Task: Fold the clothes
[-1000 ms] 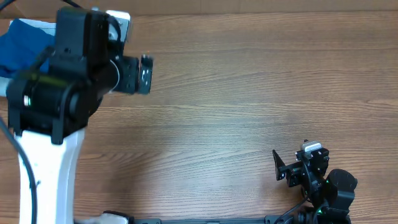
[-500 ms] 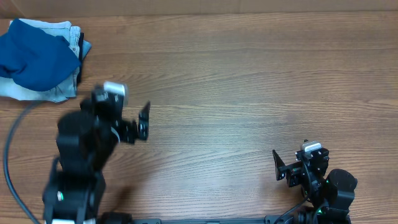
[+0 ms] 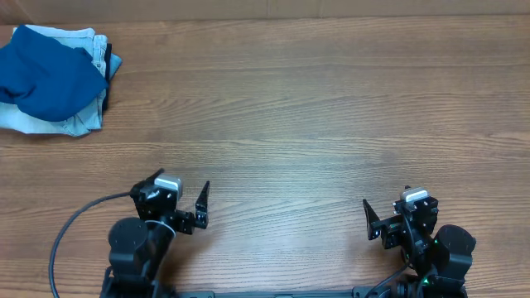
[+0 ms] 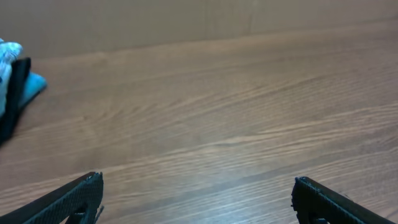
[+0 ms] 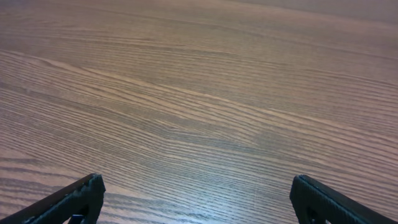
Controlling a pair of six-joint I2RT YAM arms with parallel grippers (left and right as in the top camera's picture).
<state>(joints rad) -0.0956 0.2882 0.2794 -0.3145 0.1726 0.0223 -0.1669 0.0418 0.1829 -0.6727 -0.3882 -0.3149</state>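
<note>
Polo shirt (image 3: 50, 79) first: it sits in the far left corner of the table (image 3: 315, 124), a deep teal mound lying on top of pale denim jeans (image 3: 58, 124), with the denim showing at its far, right and near edges. You see it best from overhead, where it reads as a rounded, bunched heap with no flat rectangle and no crisp edges. My judgement is that you cannot count the fold as finished from this. It may be a loose fold set aside on the jeans, or the work may not be started, and nothing in view settles which.

Both arms sit low at the near edge of the table, well apart from the pile. Your left gripper (image 3: 174, 194) stands wide open with nothing between its jaws, and its wrist view shows only bare wood between the two dark tips (image 4: 93, 183). Your right gripper (image 3: 397, 217) is just as wide and just as empty, looking out over plain wood grain.

Several things are hidden from you. The shirt's left side runs off the overhead picture, so its full outline is cut off. Collar, placket and sleeves cannot be made out. The left wrist camera catches only a sliver of the pile at its left border, pale cloth beside a dark strip, too little to read
</note>
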